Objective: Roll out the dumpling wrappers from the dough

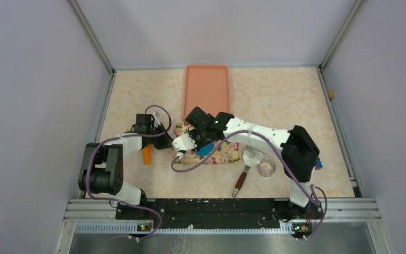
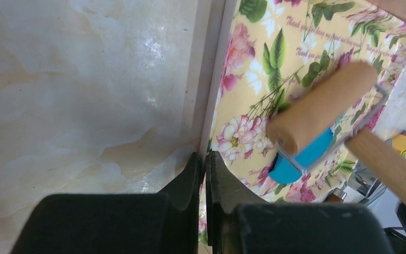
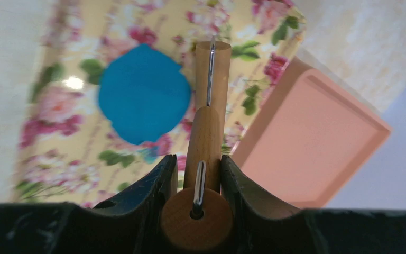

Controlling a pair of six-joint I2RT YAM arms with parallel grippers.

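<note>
Holding wooden roller (image 3: 211, 79) by its handle in right gripper (image 3: 195, 160), jaws clamped either side for leverage on the drum. Spotting flattened blue dough (image 3: 142, 100) just ahead-left of those jaws on floral mat (image 3: 58, 106), beside the drum; cannot tell contact. Keeping left gripper (image 2: 205, 159) clenched shut on mat's edge, likely pinning it against sliding. Judging outline lumpy: more rolling needed, no round wrapper yet.

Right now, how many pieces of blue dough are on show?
1. The dough lies flattened on the floral mat, right by the wooden roller that the right gripper holds. More pieces could be hidden under the arms.
</note>
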